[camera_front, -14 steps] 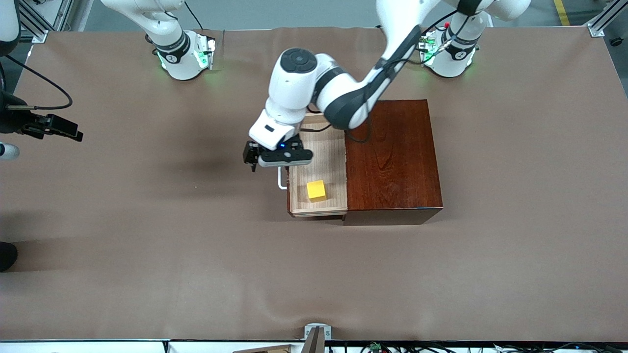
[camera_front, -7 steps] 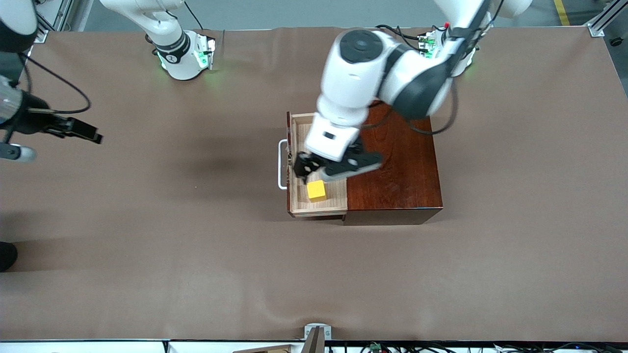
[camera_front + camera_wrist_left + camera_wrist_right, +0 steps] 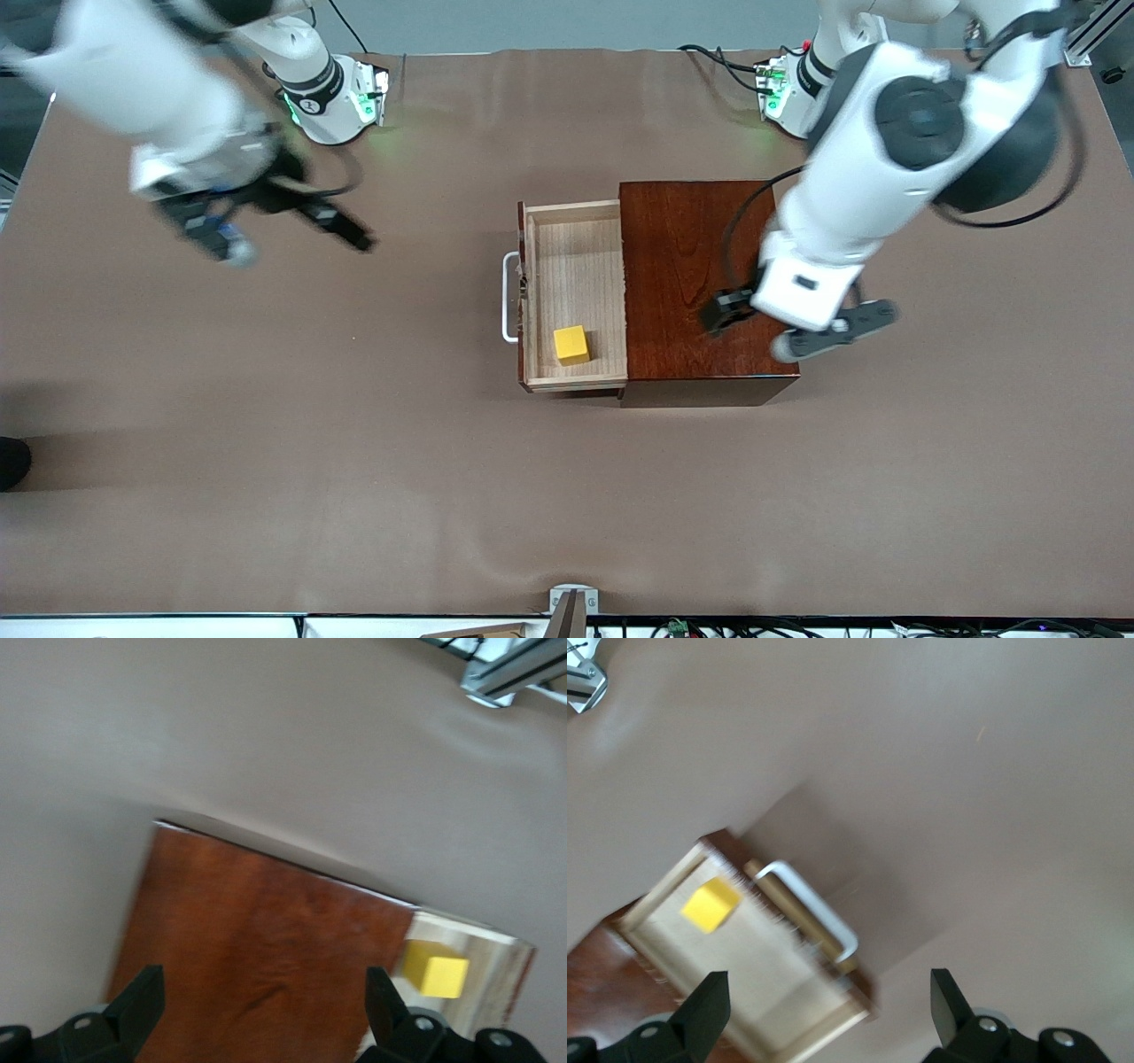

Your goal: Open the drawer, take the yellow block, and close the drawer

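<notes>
Drawer (image 3: pixel 574 266) stood open; yellow block (image 3: pixel 571 344) untaken at its six o'clock corner. Left gripper (image 3: pixel 802 330) over cabinet (image 3: pixel 700 266), right gripper (image 3: pixel 266 226) over table (image 3: pixel 354 443); both claws apart, empty. Closing remained.

Drawer pulled open, yellow block inside.
The pale-wood drawer (image 3: pixel 574 297) with white bar handle (image 3: pixel 508 297) juts from the dark reddish cabinet (image 3: pixel 704 283); the small yellow block (image 3: pixel 571 345) sits flat in the drawer's corner nearest the front camera, beside the cabinet.

I see a brown-covered table (image 3: pixel 266 461) carrying, as far as I can tell, only the dark wooden cabinet (image 3: pixel 709 283).
</notes>
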Available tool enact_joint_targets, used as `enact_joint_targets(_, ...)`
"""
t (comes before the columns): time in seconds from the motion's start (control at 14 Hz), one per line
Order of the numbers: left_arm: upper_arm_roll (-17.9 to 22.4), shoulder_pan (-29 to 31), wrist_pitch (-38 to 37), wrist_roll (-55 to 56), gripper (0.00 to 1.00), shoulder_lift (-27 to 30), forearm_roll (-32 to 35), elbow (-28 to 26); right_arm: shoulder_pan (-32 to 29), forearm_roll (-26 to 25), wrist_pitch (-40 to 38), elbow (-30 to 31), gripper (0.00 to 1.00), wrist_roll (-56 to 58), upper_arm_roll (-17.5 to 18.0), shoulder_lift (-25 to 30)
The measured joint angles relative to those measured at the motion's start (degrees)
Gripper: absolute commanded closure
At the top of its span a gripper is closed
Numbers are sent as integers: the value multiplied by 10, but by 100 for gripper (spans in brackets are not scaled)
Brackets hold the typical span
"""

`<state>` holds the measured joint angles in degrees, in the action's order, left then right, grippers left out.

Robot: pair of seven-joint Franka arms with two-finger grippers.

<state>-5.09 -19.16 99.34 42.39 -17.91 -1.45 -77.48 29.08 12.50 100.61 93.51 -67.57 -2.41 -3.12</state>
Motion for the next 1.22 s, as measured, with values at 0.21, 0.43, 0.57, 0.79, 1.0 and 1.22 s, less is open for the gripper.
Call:
enact_joint_targets(0.21, 0, 52, -58, -78, 0, 32, 0, -5, 83, 0, 55, -27, 0, -216, 0, -66)
enact_joint_targets(0.43, 0, 90, -99, -144, 0, 55, -1, -8, 124, 0, 119, -57, 0, -315, 0, -141)
enact_joint_targets(0.57, 0, 110, -118, -183, 0, 66, -1, -9, 127, 1, 154, -68, 0, -367, -2, -176)
enact_joint_targets(0.79, 2, 143, -132, -230, 0, 80, -1, -9, 125, 5, 187, -73, 0, -459, -9, -212)
enact_joint_targets(1.0, 4, 158, -139, -257, 0, 92, -1, -9, 127, 7, 210, -83, 0, -554, -10, -249)
enact_joint_targets(1.22, 1, 167, -176, -269, 0, 121, 14, -12, 129, 7, 256, -93, 0, -598, -9, -284)
